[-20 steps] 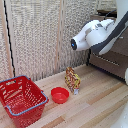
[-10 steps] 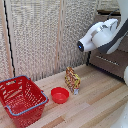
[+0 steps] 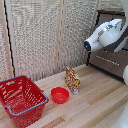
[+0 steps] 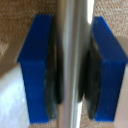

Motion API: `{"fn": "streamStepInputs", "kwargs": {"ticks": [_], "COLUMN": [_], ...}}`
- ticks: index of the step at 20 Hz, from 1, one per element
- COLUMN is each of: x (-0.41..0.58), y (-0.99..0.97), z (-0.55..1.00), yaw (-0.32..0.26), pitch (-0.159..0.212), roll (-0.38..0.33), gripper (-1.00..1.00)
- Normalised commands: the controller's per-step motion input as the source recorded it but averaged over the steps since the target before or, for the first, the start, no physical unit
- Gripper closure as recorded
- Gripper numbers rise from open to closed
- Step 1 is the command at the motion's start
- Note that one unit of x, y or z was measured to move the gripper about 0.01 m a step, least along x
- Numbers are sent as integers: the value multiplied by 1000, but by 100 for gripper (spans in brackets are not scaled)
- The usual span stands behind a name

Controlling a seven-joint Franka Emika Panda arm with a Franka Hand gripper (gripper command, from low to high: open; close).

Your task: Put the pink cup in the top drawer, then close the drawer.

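Observation:
In the wrist view my gripper [image 4: 72, 70] is shut on a vertical-looking silver bar handle [image 4: 74, 25]. Its blue pads [image 4: 36, 65] press the bar from both sides. In the exterior view the white arm [image 3: 106, 34] reaches to the dark brown dresser [image 3: 109, 64] at the exterior view's right. The arm hides the fingers and the drawer they hold, so I cannot tell which drawer it is. The pink mug is out of view in both frames.
A red mesh basket [image 3: 21, 99] stands at the exterior view's left on the wooden table top. A shallow red bowl [image 3: 60, 94] lies beside a patterned snack bag [image 3: 73, 80]. A woven screen [image 3: 45, 35] forms the back wall.
The arm has moved steadily toward the exterior view's right, closer to the dresser. The basket, bowl and bag have not moved.

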Motion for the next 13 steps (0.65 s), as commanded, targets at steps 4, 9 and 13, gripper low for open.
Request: {"fn": "streamStepInputs", "kwargs": {"ticks": [4, 9, 13], "x": [124, 221, 309], "y": [287, 458, 393], "z": [0, 4, 38], "yaw": [0, -23, -172], "pitch": [24, 80, 33], "roll": [-20, 1, 52], "gripper": [-100, -100, -100]}}
